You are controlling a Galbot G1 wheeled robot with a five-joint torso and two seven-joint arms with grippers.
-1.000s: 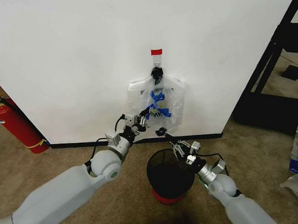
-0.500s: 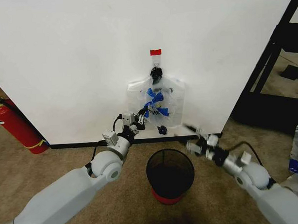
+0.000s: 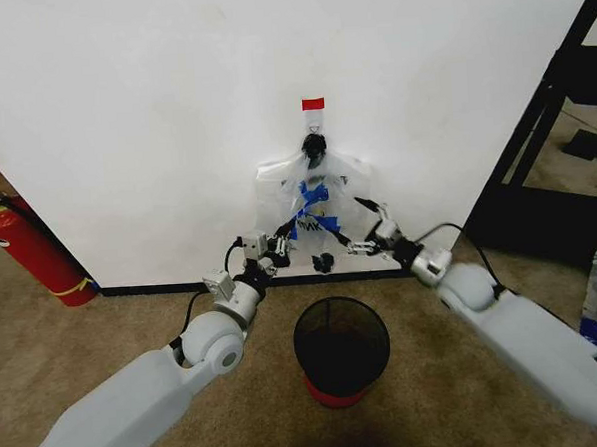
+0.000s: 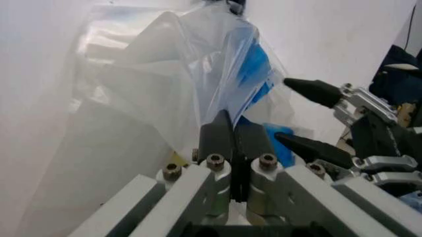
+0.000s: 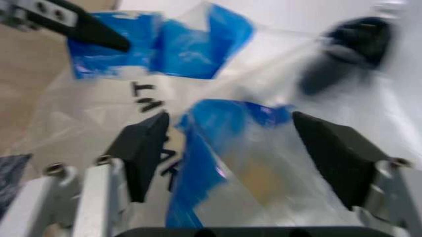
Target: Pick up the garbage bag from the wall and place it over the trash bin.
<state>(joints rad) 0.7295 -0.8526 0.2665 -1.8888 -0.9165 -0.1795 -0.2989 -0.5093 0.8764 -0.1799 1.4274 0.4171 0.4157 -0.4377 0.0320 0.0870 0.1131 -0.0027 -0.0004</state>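
Garbage bag (image 3: pixel 318 207) hangs from black hook (image 3: pixel 315 142) on wall (image 3: pixel 152 111).
Left gripper (image 3: pixel 277 249) is clamped on bag's lower edge; right gripper (image 3: pixel 367 228), fingers spread, is at bag, above trash bin (image 3: pixel 341 347).

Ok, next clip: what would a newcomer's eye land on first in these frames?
First, the garbage bag, crumpled translucent plastic with blue patches, hanging from a black hook under a red tape strip on the white wall. Both arms converge on it: the left pincer is shut on its lower left edge, and the right pincer is open at its lower right. Below them stands the black wire-mesh trash bin with its red base.
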